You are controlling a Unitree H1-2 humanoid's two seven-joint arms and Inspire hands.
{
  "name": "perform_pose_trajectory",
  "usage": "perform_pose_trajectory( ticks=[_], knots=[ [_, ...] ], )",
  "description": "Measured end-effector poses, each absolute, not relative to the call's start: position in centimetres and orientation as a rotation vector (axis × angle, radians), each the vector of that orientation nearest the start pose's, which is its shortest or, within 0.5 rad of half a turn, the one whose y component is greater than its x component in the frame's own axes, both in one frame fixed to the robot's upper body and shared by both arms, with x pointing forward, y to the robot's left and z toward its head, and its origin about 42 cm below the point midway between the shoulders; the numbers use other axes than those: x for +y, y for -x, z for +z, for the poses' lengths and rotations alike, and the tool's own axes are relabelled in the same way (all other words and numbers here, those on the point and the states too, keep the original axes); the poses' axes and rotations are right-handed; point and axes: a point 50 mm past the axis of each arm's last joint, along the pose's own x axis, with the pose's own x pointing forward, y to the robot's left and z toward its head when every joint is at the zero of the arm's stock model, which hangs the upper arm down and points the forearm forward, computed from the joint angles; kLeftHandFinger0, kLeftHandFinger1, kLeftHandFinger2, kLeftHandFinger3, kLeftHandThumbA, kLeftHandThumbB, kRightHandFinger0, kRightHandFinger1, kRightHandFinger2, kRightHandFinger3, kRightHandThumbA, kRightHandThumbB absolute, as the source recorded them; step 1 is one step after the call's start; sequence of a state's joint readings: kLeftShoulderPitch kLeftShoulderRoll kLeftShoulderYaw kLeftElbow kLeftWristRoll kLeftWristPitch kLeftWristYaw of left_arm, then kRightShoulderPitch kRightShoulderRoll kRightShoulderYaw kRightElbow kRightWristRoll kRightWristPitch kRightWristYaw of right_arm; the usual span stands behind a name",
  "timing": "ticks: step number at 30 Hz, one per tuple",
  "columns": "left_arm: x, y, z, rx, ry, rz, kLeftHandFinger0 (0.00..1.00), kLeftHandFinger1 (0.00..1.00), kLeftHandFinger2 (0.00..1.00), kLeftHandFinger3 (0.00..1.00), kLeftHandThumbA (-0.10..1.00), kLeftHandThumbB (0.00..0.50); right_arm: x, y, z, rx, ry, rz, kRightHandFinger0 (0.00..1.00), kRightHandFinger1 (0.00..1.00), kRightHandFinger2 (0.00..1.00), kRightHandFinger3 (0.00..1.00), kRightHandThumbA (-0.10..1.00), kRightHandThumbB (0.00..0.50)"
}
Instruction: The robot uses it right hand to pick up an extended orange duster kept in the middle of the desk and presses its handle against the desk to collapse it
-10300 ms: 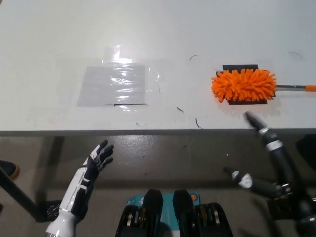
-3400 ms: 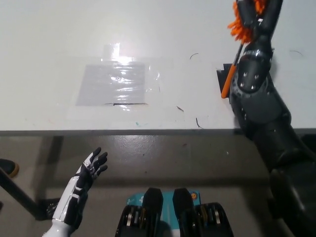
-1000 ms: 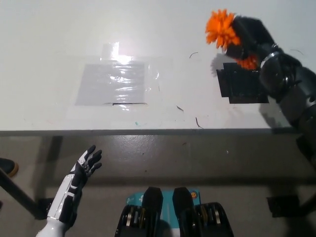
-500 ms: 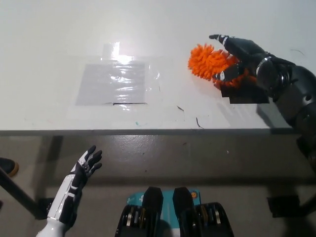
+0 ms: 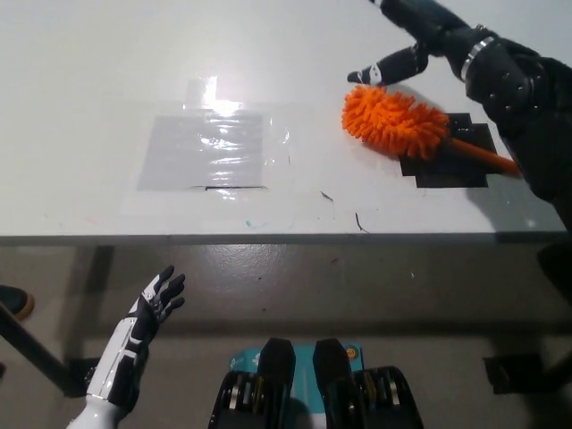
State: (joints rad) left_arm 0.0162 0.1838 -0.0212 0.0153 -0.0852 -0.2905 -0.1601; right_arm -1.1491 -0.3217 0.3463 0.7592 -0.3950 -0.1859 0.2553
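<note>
The orange duster [image 5: 395,121] lies flat on the white desk [image 5: 107,89], its fluffy head pointing left and its short orange handle [image 5: 483,154] running right over a black tape patch [image 5: 447,154]. My black right hand [image 5: 413,34] hovers just above and behind the duster head, open, fingers spread, touching nothing that I can see. My white left hand [image 5: 147,308] rests below the desk's front edge at lower left, open.
A clear taped plastic sheet [image 5: 207,150] lies on the desk left of centre. The desk's front edge [image 5: 268,238] crosses the picture; grey floor lies below it. A dark table leg [image 5: 31,357] stands at lower left.
The right hand has let go of the duster and lifted up and back. The duster now lies flat on the desk over the black patch. The left hand has barely moved.
</note>
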Motion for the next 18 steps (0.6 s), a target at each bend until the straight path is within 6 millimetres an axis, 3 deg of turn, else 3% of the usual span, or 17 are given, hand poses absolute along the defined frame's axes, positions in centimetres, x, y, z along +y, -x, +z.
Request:
perform_pose_trajectory(
  ticks=[1,5,7,11,13,16,18],
  knots=[
    [25.8,-27.5,11.0,-0.247,-0.116,-0.189,1.00,1.00,1.00,1.00,1.00,0.056,-16.9,-55.5,38.3,-0.472,1.012,0.446,1.00,1.00,1.00,1.00,0.98,0.441],
    [25.8,-27.5,10.9,-0.244,-0.116,-0.188,1.00,1.00,1.00,1.00,1.00,0.044,-17.1,-54.1,38.5,-0.532,0.955,0.433,1.00,1.00,1.00,1.00,1.00,0.375],
    [25.8,-27.5,10.9,-0.242,-0.115,-0.188,1.00,1.00,1.00,1.00,1.00,0.054,-17.4,-52.9,37.4,-0.549,0.920,0.434,1.00,1.00,1.00,1.00,1.00,0.421],
    [25.8,-27.5,10.8,-0.240,-0.115,-0.188,1.00,1.00,1.00,1.00,1.00,0.052,-18.3,-50.2,34.1,-0.554,0.869,0.438,1.00,1.00,1.00,1.00,1.00,0.396],
    [25.8,-27.5,10.8,-0.238,-0.115,-0.188,1.00,1.00,1.00,1.00,1.00,0.027,-18.9,-48.5,31.9,-0.540,0.840,0.441,1.00,1.00,1.00,1.00,0.93,0.433],
    [25.8,-27.6,10.8,-0.239,-0.115,-0.189,1.00,1.00,1.00,1.00,1.00,0.012,-19.8,-46.2,29.0,-0.516,0.808,0.446,1.00,1.00,1.00,1.00,0.97,0.452],
    [25.7,-27.7,10.9,-0.242,-0.115,-0.189,1.00,1.00,1.00,1.00,1.00,0.041,-20.6,-43.8,26.6,-0.495,0.783,0.446,1.00,1.00,1.00,1.00,1.00,0.404]
  ],
)
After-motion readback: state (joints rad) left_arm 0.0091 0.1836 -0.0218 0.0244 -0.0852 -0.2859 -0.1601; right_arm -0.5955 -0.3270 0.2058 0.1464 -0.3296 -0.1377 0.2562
